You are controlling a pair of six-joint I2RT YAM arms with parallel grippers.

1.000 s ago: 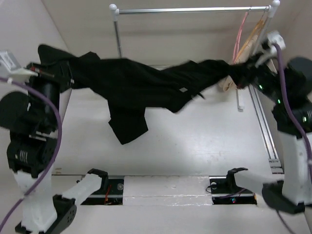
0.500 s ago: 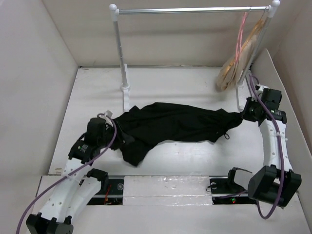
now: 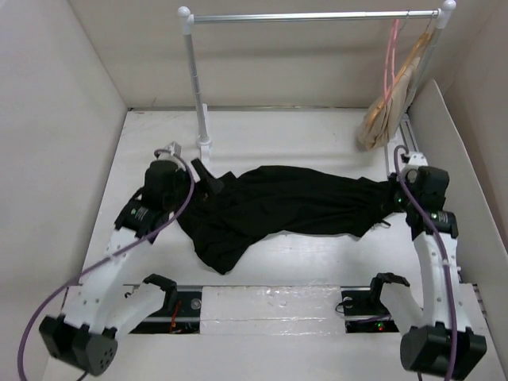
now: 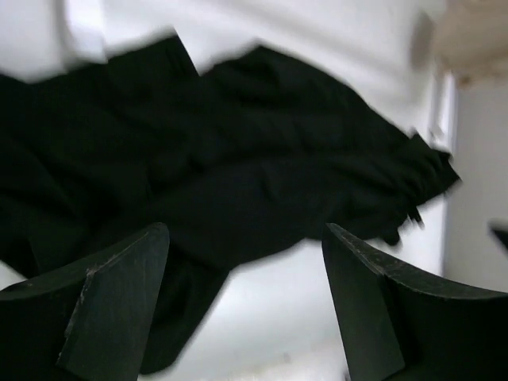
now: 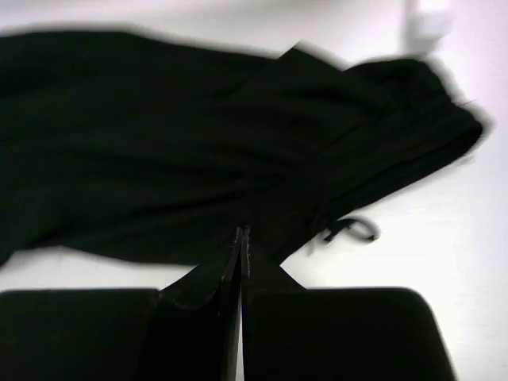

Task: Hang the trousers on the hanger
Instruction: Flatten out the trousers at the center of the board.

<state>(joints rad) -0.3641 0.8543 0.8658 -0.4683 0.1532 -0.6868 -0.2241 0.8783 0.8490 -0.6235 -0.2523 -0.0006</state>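
Note:
The black trousers [image 3: 294, 198] lie spread across the middle of the table, waist end to the right. A drawstring [image 5: 353, 230] curls on the white surface there. My left gripper [image 3: 208, 178] hovers at their left end, open, with nothing between its fingers; in the left wrist view the trousers [image 4: 238, 159] lie beyond the left gripper [image 4: 246, 234]. My right gripper [image 3: 395, 198] is at the waist end. In the right wrist view its jaws [image 5: 240, 232] are pressed together over the trousers [image 5: 159, 143], no cloth showing between them. The pink hanger [image 3: 390, 48] hangs at the rail's right end.
A metal clothes rail [image 3: 309, 16] on two posts spans the back. A beige cloth hangs beside the pink hanger. Tall pale walls close in the left, right and back. A slotted track [image 3: 406, 143] runs along the right edge.
A second ago both grippers held the trousers stretched in the air. They now lie on the table; the left gripper has opened and let go, and both arms have dropped low.

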